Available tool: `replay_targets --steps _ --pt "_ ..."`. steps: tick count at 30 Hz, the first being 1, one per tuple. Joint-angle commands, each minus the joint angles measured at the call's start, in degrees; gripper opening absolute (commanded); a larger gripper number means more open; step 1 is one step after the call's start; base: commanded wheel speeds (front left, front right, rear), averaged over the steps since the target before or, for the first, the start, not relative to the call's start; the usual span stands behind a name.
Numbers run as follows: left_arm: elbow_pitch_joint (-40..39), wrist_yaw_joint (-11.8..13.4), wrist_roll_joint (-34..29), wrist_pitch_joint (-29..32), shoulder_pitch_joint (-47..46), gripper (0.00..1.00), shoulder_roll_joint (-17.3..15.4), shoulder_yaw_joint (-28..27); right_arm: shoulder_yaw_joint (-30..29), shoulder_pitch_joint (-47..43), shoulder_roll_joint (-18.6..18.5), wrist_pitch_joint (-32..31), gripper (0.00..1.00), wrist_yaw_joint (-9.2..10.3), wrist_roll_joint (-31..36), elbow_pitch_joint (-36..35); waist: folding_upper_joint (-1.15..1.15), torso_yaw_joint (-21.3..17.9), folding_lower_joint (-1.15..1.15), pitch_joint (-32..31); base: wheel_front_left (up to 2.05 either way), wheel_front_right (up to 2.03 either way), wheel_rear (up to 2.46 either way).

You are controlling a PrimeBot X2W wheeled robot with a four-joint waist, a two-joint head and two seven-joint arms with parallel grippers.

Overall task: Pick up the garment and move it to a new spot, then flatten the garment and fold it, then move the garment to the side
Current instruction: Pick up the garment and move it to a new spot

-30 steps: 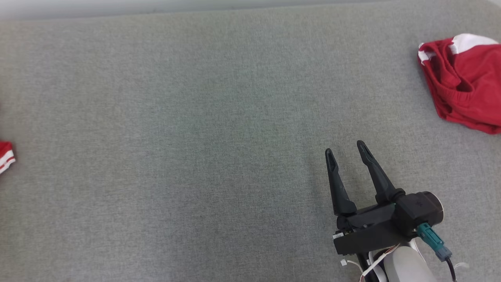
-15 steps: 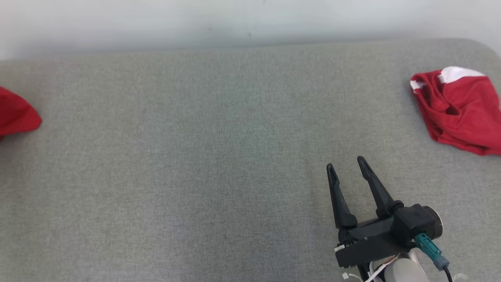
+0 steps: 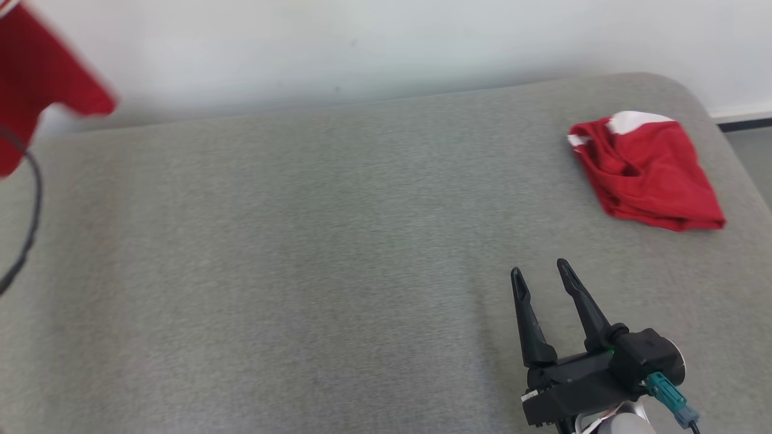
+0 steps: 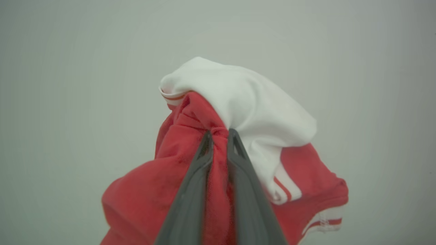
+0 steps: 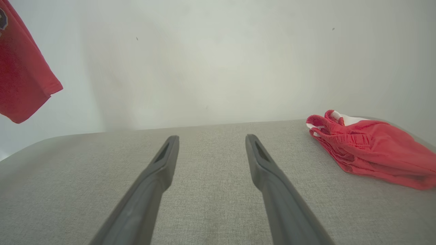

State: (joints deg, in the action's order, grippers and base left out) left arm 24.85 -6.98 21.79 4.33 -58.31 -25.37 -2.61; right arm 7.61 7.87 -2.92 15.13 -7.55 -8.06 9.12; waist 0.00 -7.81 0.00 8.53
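The garment (image 4: 259, 112) is red with white panels and striped trim. It hangs bunched in the air against a pale wall, with my left gripper (image 4: 219, 134) shut on a red fold of it. In the head view the garment (image 3: 36, 72) shows as a blurred red flap at the upper left, above the grey surface. It hangs at the upper left of the right wrist view too, as the garment (image 5: 20, 81). My right gripper (image 3: 538, 272) is low at the lower right, open, fingers apart over bare grey fabric; the right gripper (image 5: 211, 139) holds nothing.
A second red and white garment (image 3: 648, 172) lies bunched at the far right of the grey fabric surface (image 3: 301, 271), the same garment (image 5: 371, 153) to the right of my right fingers. A black cable (image 3: 30, 211) loops at the left. A white wall stands behind.
The head camera has tilted up, bringing the wall into view. The held garment at the left has risen off the surface into the air. My right gripper stays open and has moved a little.
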Motion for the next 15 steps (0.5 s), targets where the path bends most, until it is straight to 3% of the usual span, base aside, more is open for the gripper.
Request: replay_targets --steps 1,7,15 --pt "-3.0 0.4 1.3 1.4 -0.8 0.00 1.2 0.3 0.1 -0.8 0.1 0.1 1.00 0.11 -0.8 0.1 0.00 -2.5 0.00 -0.6 0.00 0.00 0.00" --pt "-13.0 1.4 2.1 6.6 0.5 0.00 5.4 4.0 0.1 -0.5 0.1 0.1 1.00 0.12 -2.2 0.4 0.00 -6.4 0.00 0.0 0.00 0.00 0.00" --pt "-20.4 1.2 2.6 9.3 5.0 0.00 10.6 10.3 -0.3 -0.9 0.1 0.1 1.00 0.12 -3.1 0.6 0.00 -10.8 0.00 0.9 0.00 0.00 0.00"
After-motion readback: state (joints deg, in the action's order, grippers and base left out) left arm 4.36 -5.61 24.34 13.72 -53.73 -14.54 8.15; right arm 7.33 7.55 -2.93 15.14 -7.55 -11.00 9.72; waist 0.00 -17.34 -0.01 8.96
